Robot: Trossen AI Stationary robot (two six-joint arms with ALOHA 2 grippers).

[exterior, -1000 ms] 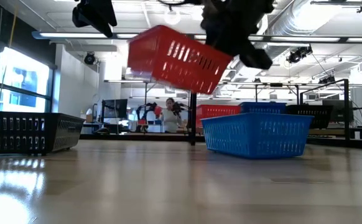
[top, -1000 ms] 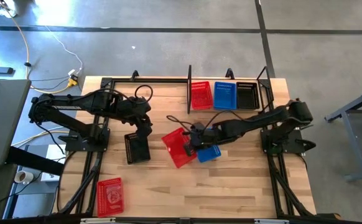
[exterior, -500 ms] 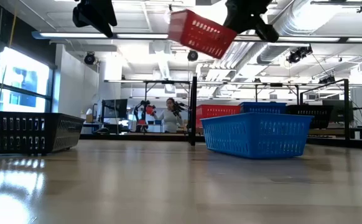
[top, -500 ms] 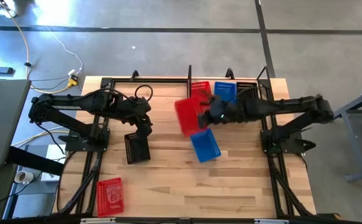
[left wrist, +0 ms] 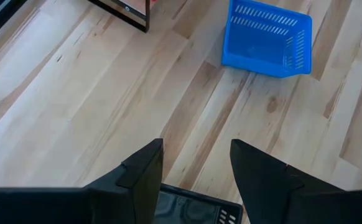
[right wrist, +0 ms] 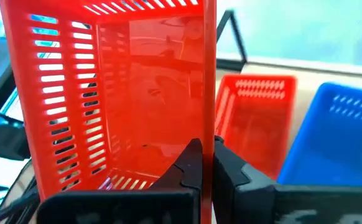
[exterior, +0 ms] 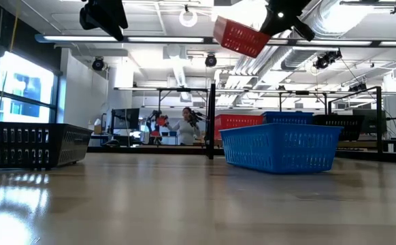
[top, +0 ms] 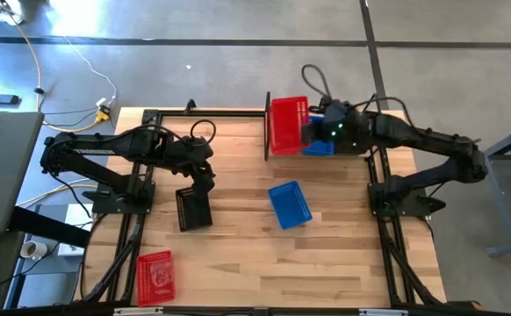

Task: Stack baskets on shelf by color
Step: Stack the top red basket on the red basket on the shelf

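Note:
My right gripper (top: 311, 132) is shut on a red basket (top: 288, 125) and holds it high over the left end of the black wire shelf (top: 267, 132) at the table's far edge. In the shelf stand another red basket (right wrist: 255, 118), a blue basket (right wrist: 333, 134) and a black basket (exterior: 341, 124). On the table rest a blue basket (top: 289, 204), a black basket (top: 193, 209) and a red basket (top: 156, 277), each on its bottom. My left gripper (left wrist: 196, 168) hangs open high above the black basket (left wrist: 187, 208). My right gripper pinches the held red basket by one side wall (right wrist: 209, 106), on the basket's right side. One finger (right wrist: 190, 165) is inside the basket and one (right wrist: 231, 168) outside. The fingers come from the table's right. The basket is lifted clear and tilted (exterior: 242, 35).
The shelf's upright end frames (exterior: 211, 119) stand at the far edge. Black arm-mount frames (top: 133, 228) run along both table sides. Bare wood lies between the blue basket and the near edge. A person (exterior: 184, 126) stands in the room behind.
My right gripper has carried the red basket from the table's middle, beside the blue basket, up and toward the far edge, to above the shelf's left end. The basket has turned about on the way. The blue basket has stayed on the table.

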